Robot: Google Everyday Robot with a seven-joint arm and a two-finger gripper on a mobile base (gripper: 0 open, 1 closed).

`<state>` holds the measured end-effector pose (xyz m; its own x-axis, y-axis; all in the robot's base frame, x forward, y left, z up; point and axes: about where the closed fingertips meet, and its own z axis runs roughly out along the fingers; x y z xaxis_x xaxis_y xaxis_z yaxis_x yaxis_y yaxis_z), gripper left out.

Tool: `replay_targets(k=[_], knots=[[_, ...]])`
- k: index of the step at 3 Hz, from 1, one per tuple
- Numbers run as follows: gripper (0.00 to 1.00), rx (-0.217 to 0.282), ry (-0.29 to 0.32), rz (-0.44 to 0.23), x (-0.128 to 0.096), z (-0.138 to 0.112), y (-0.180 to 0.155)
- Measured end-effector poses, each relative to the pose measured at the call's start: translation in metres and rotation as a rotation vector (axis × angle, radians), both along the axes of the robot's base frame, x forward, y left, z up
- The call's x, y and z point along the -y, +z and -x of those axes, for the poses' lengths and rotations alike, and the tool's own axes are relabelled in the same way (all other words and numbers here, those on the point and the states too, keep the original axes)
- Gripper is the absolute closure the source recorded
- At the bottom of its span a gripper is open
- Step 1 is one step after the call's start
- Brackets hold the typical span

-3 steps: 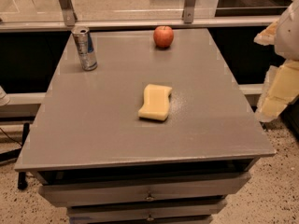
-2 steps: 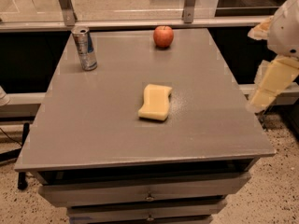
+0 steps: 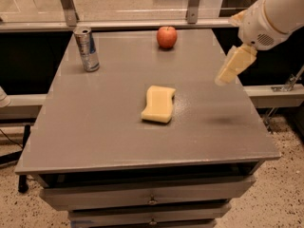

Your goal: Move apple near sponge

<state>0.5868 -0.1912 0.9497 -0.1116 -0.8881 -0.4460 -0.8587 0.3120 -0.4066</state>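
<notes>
The red-orange apple [image 3: 166, 36] sits at the far edge of the grey table [image 3: 95, 127], right of centre. The pale yellow sponge [image 3: 158, 104] lies flat near the table's middle, well in front of the apple. My gripper [image 3: 231, 66], cream-coloured on a white arm, hangs over the table's right side, to the right of both things and above the surface. It touches neither the apple nor the sponge.
A silver and blue drink can [image 3: 87, 49] stands upright at the far left of the table. A metal rail with posts [image 3: 192, 4] runs behind the table. Drawers [image 3: 152, 201] sit under the front edge.
The arm has swung down and leftward from beside the table's right edge to over the table's right side. Apple, sponge and can have not moved.
</notes>
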Motion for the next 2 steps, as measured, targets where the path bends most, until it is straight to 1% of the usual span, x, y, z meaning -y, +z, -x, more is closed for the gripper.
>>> replay_targets(k=[1, 2], knots=[[0.0, 0.035, -0.052, -0.108, -0.002, -0.063, -0.01], [0.0, 0.03, -0.113, -0.299, -0.005, -0.122, -0.021]])
